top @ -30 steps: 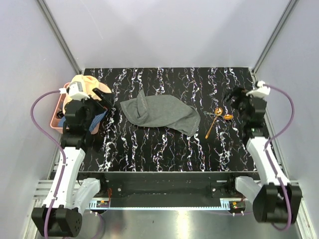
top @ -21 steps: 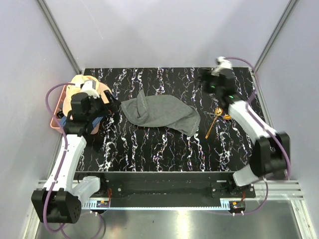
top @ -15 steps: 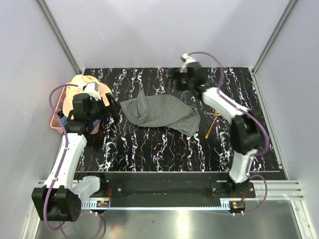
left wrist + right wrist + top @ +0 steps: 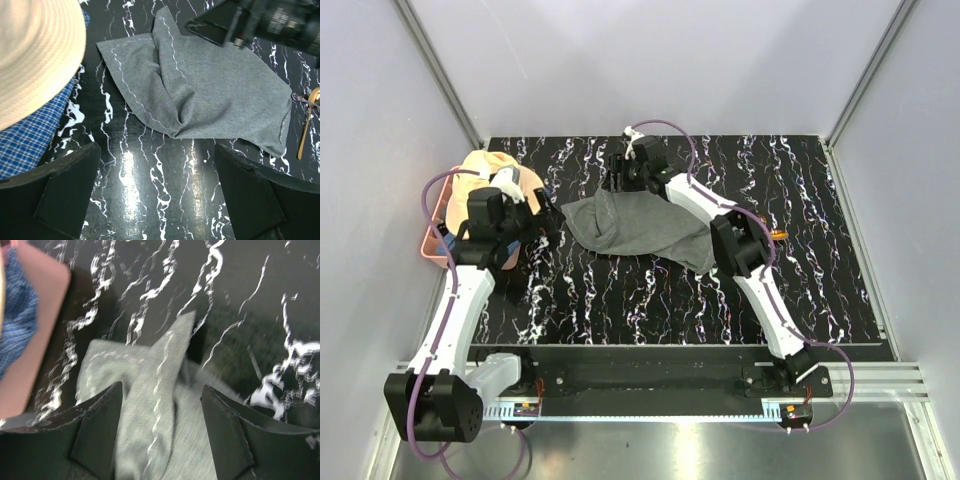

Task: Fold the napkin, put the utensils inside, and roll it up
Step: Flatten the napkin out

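My right gripper (image 4: 161,390) is spread over the napkin (image 4: 150,440) at its raised far fold, mid-table, nothing held. Left gripper (image 4: 156,150) wide, empty, near the hat (image 4: 35,55). Risk: I pinch two layers and the whole cloth drags.

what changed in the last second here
The right gripper swung from the black marbled table's right side leftward to the far edge of the grey cloth napkin, jaws open over its raised fold, nothing gripped. The left gripper edged slightly toward the napkin, open. Napkin and peach floppy hat stayed put.
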{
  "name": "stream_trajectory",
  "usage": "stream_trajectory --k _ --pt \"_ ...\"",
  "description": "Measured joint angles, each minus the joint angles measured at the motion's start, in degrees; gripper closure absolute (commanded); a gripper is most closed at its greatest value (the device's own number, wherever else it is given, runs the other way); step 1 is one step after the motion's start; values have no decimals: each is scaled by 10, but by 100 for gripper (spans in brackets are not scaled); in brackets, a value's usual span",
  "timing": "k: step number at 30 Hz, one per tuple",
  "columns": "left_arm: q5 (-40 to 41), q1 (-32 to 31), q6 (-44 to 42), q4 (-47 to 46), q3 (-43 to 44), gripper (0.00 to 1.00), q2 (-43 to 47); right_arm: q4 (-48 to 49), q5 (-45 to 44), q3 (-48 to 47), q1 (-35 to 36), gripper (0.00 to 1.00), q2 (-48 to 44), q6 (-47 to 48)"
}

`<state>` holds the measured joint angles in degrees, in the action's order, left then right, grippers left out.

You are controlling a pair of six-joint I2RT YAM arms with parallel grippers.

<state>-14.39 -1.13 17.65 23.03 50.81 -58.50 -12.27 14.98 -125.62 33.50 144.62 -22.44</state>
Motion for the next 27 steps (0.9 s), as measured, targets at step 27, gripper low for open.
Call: stream_trajectory --k 27 --pt "-16 0 1 3 0 1 -17 -26 45 -175 3 68 148 4"
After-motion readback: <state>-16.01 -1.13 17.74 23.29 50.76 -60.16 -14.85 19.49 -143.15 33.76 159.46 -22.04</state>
